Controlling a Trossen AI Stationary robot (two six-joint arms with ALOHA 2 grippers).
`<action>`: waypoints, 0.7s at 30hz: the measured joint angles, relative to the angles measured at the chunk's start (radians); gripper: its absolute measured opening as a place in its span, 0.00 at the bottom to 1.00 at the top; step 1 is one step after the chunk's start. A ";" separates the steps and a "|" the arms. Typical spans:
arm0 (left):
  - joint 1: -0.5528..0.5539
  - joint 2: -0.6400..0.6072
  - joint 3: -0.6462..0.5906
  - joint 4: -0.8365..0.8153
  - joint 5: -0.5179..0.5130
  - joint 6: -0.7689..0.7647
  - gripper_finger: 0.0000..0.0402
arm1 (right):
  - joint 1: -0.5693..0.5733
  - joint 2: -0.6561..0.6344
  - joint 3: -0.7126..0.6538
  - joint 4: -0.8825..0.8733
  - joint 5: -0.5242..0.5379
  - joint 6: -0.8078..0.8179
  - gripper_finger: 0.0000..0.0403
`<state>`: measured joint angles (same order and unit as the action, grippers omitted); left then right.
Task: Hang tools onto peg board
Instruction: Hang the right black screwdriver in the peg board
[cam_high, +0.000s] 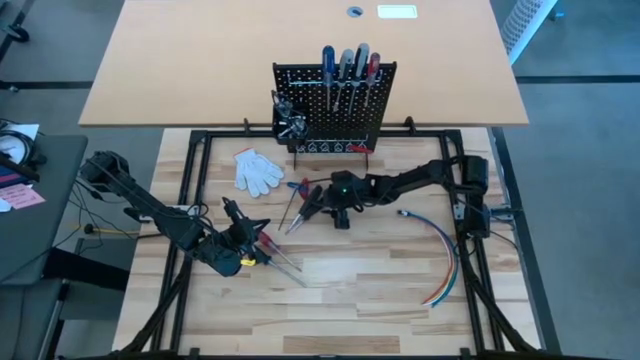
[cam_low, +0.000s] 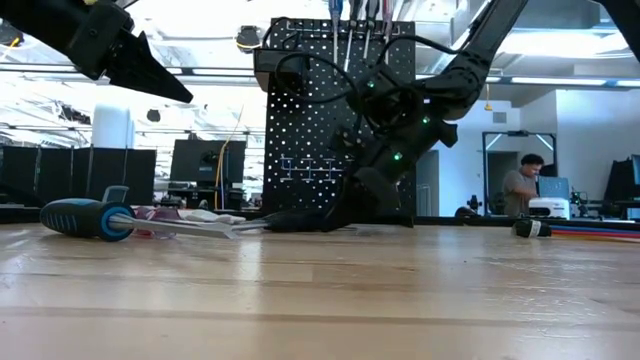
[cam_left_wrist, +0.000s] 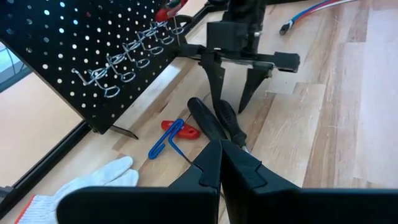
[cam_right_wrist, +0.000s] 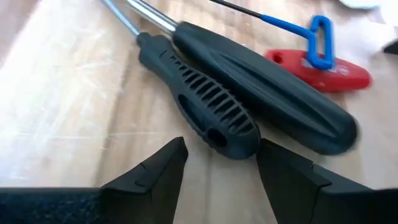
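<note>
Right wrist view: gripper (cam_right_wrist: 217, 163) jaws spread before black screwdrivers (cam_right_wrist: 211, 112) (shafts cropped).

I see a pale, matt wooden tabletop (cam_right_wrist: 56, 112), a ribbed matt black plastic screwdriver handle (cam_right_wrist: 205, 106) with a shiny metal shaft (cam_right_wrist: 121, 22), and a white cloth glove (cam_high: 258, 170).

peg board (cam_high: 335, 105), screwdrivers hung (cam_high: 348, 70), white glove (cam_high: 258, 171)

Pale wooden table (cam_high: 380, 300) in planks, framed by black rails, with a second tan desk (cam_high: 200, 60) beyond it on grey floor (cam_high: 580, 150). Low view — a bright room behind: dark monitors (cam_low: 200, 160) in a row, white ceiling lights, a doorway (cam_low: 500, 150). A person (cam_low: 522, 185) stands at the far right.
</note>
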<state>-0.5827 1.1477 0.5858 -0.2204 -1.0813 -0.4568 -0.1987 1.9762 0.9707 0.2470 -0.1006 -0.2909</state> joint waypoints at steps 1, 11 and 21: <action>0.000 0.000 0.000 0.000 0.000 0.000 0.00 | 0.001 0.000 0.000 0.006 -0.002 0.000 0.52; 0.000 0.000 0.000 0.001 0.000 0.000 0.00 | 0.020 0.003 -0.001 0.055 -0.011 0.051 0.70; 0.000 0.000 0.000 0.001 0.000 0.000 0.00 | 0.093 0.022 -0.001 0.086 -0.026 -0.074 0.71</action>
<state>-0.5830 1.1477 0.5858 -0.2191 -1.0809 -0.4568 -0.1055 1.9986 0.9695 0.3331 -0.1268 -0.3648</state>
